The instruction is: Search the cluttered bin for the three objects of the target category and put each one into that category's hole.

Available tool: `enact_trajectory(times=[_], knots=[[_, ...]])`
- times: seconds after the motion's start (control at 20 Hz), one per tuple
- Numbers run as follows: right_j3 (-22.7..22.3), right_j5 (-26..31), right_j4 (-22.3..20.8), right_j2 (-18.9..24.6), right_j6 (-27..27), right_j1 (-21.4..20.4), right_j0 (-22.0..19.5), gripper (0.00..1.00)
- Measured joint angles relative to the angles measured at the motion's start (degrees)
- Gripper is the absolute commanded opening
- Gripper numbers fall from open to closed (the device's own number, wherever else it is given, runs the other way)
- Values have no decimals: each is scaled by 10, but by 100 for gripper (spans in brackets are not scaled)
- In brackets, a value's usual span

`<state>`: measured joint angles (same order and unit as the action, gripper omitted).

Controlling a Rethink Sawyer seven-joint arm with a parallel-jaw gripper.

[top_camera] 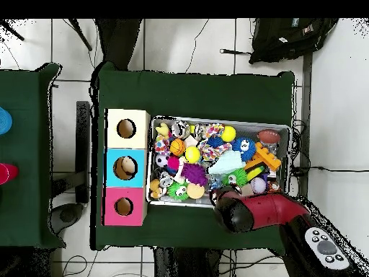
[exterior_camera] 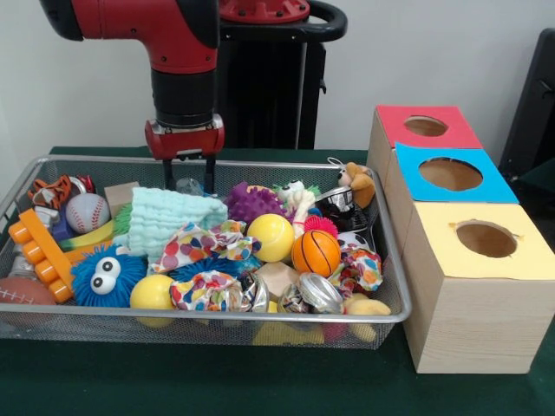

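A wire mesh bin is heaped with toys. Among them are a yellow ball, a small basketball, a baseball, a second yellow ball and a brown football. My gripper hangs open over the bin's back edge, just behind a mint green cloth, with nothing held. To the right stand three wooden boxes with holes: red top, blue top, yellow top. In the overhead view the red arm covers the gripper at the bin's lower edge.
Also in the bin: a blue googly-eyed fuzzy toy, an orange block toy, a purple spiky ball, patterned cloth knots, a teddy. The bin and boxes rest on green cloth.
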<state>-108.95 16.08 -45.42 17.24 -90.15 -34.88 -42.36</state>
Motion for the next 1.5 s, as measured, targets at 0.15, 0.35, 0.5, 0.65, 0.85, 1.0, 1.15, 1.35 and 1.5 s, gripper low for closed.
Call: enact_trajectory(times=[0.15,0.35,0.5,0.65,0.85,1.0,1.15,1.35,1.5], knots=[[-1,0,0,0,0,0,0,100],[-1,0,0,0,0,0,0,100],[-2,-1,0,0,0,0,0,0],[-2,-1,0,0,0,0,0,0],[-2,-1,0,0,0,-1,3,0],[-3,-2,-1,0,0,-2,6,0],[-4,-5,-2,0,0,-4,10,0],[-9,-7,-2,0,0,-6,11,0],[-20,-12,-2,0,0,-11,11,0]])
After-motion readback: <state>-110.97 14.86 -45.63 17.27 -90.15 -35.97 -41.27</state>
